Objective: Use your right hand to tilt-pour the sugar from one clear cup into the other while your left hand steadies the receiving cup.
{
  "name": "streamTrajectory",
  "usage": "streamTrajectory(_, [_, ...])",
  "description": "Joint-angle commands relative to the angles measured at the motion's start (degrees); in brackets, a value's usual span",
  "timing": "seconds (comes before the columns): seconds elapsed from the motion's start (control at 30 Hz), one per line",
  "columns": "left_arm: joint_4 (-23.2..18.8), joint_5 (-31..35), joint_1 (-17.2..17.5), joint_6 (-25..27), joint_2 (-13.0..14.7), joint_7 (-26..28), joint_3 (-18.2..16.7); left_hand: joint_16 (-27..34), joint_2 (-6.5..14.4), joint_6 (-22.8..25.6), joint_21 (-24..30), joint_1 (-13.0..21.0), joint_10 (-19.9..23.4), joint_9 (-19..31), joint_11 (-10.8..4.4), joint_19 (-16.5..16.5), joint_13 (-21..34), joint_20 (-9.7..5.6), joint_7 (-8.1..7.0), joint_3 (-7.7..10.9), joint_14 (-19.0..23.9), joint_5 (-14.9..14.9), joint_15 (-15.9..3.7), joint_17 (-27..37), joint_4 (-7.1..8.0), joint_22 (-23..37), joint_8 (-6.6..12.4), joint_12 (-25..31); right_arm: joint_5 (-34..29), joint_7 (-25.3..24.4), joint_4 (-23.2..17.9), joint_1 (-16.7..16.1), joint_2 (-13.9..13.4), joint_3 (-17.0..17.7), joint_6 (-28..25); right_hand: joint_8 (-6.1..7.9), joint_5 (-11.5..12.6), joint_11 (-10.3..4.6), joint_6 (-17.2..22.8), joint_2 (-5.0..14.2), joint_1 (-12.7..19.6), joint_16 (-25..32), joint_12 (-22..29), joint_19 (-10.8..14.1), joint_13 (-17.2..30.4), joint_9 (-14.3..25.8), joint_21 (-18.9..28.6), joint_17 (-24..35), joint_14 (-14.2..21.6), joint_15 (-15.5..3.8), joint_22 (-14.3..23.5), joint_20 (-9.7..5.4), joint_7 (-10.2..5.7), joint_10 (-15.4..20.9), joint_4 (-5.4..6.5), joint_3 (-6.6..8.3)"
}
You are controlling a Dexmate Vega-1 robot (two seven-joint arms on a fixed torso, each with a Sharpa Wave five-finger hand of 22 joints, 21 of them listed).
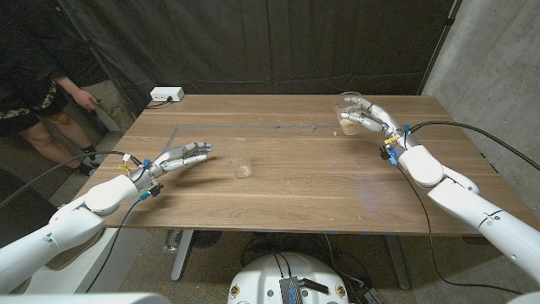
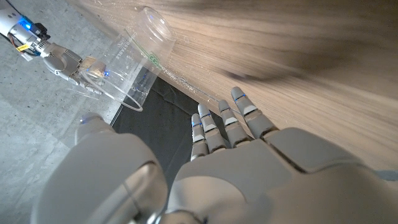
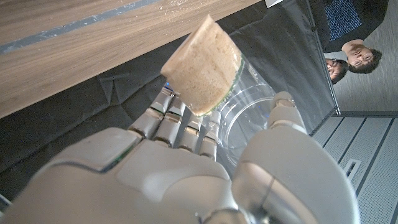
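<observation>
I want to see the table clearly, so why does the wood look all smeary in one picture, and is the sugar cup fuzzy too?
In the left wrist view the wooden table is streaked with blur, though the empty cup there stays fairly sharp. In the right wrist view the sugar cup is in focus, held by the right robot hand. The head view is evenly lit and sharp.

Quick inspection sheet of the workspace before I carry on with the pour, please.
Surface: wooden table, blue tape outline on it.
Job's things: sugar cup held by the right hand; empty clear cup stands mid-table, untouched.
Clutter: white power strip at the far edge; spilled grains near the tape.
Hands: right hand grips the sugar cup; left hand open, apart from the empty cup.
Cables: black cables run along both arms.
Surroundings: dark curtain; person standing at far left.
</observation>
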Motion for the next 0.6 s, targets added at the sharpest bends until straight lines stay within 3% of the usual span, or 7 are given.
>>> streamTrajectory(0.03, [-4.5, 5.2, 1.8, 2.4, 5.2, 5.9, -2.0, 0.4, -0.1, 0.0, -0.2, -0.2, 0.1, 0.2, -0.19, 0.1, 0.2, -0.45, 0.05, -0.69, -0.1, 0.3, -4.29, 0.1, -0.05, 0.2, 0.11, 0.2, -0.4, 0.6, 1.1, 1.7, 0.9, -0.9, 0.1, 0.18, -0.1, 0.19, 0.6, 0.38, 0.2, -0.1, 0.7, 0.4, 0.3, 0.2, 0.4, 0.3, 0.5, -10.39, 0.3, -6.89, 0.02, 0.6, 0.11, 0.15])
streamTrajectory(0.4, [-6.5, 9.4, 0.8, 4.3, 6.7, 7.0, -1.8, 0.3, -0.1, -1.2, -0.3, 0.3, -0.9, 0.3, -0.30, 0.0, 0.3, -0.27, 0.05, -1.61, -0.9, 0.5, -4.42, 0.1, -0.50, 0.2, -0.36, -0.1, -0.4, 0.6, 2.3, 2.4, 1.6, -1.3, 0.6, 0.11, -0.1, 0.10, 0.8, 0.37, 0.2, -0.3, 0.8, 0.4, 0.4, 0.1, 0.5, 0.4, 0.6, -10.39, 0.2, -6.91, 0.05, 0.5, 0.09, 0.11])
streamTrajectory(0.6, [-5.5, 9.5, 0.0, 4.2, 4.9, 6.8, -0.8, 0.4, 0.1, -1.3, -0.3, 0.6, -1.0, 0.4, -0.50, 0.0, 0.3, -0.35, -0.33, -2.09, -1.0, 0.6, -4.58, 0.1, -0.72, 0.2, -0.39, 0.0, -0.3, 0.5, 2.5, 2.3, 1.4, -1.2, 0.8, 0.05, -0.2, -0.02, 0.8, 0.39, 0.3, -0.3, 0.9, 0.4, 0.5, 0.1, 0.5, 0.5, 0.7, -10.39, 0.2, -6.94, 0.06, 0.6, 0.09, 0.10])
